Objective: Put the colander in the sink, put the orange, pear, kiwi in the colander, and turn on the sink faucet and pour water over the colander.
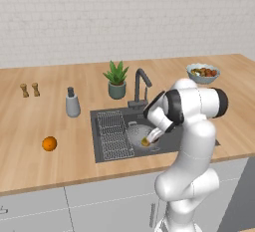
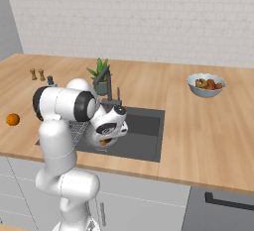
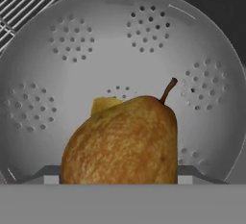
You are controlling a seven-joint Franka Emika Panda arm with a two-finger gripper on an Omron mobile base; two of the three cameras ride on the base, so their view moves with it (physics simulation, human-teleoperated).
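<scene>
The colander (image 1: 140, 135) already sits in the sink (image 1: 112, 152), just right of the wire rack (image 1: 113, 135), so the step in hand is loading the fruit. The hand (image 1: 148, 140) hangs low over the colander's bowl with the pear (image 3: 122, 141) between its fingers; the hand view looks straight down past the fruit — stem up and to the right — onto the perforated metal. The jaws stand wide, and whether they press the pear or have just let go I cannot tell; a small yellow piece (image 3: 104, 105) peeks out behind the pear, and what it is I cannot tell either.

The orange (image 1: 49, 144) lies on the table well to the left of the sink, near the front edge. The kiwi I cannot pick out. The faucet (image 1: 141, 85) stands at the far rim of the sink, with no stream running.

Judging from this, the pear is at the point of being dropped. The next move calls for letting it settle in the bowl, lifting the hand clear of the rim — then a long reach left for the orange.
</scene>
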